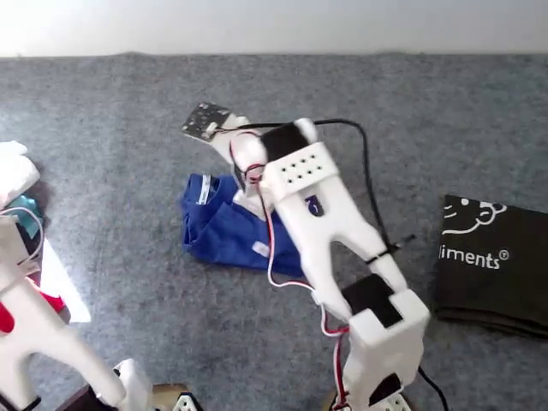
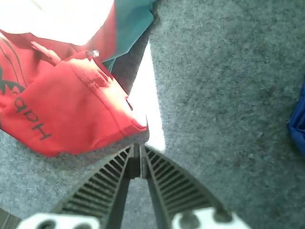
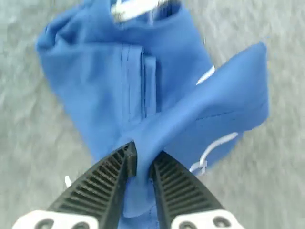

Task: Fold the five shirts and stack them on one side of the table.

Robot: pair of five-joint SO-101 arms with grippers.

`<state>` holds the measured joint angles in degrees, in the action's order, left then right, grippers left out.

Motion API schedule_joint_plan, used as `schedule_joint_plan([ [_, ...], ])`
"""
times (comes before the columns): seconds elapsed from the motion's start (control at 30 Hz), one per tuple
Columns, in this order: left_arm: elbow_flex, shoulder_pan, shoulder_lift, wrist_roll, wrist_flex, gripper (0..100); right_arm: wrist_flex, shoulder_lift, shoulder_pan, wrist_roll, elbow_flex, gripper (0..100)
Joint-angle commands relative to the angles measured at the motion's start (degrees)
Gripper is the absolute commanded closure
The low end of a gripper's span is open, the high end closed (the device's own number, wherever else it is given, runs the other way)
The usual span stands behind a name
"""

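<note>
Table [image 1: 111, 154] covered in grey felt-like cloth, plain white wall [image 1: 274, 26] along its far edge, uneven light with a bright patch of sun at the left

blue shirt [image 3: 157, 86], red shirt [image 2: 62, 109], blk shirt [image 1: 492, 282], grey tbl [image 1: 103, 128]

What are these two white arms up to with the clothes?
They are folding shirts. The right pincer grips a fold of the blue shirt in the middle of the table. The left pincer is shut, empty, beside a loose pile with a red shirt. A dark shirt lies folded at the opposite edge.
</note>
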<state>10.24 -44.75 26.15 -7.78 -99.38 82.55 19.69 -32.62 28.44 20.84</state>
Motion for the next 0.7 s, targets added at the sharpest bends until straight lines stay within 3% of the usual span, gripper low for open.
schedule_joint_plan([
  [0.0,-0.4,0.4,0.6,0.4,0.5,98,-6.5,1.8,-2.4,-1.4,2.1,98.8],
  [0.33,-0.4,0.5,0.6,0.4,1.5,98,-11.7,7.3,-6.1,-1.3,6.8,98.6],
  [0.53,-0.3,0.5,0.6,0.4,1.4,98,-6.5,13.8,-7.1,-1.6,18.1,81.2],
  [0.67,-0.3,0.5,0.6,0.4,1.4,98,-0.3,16.9,-7.3,-1.6,26.7,81.5],
])
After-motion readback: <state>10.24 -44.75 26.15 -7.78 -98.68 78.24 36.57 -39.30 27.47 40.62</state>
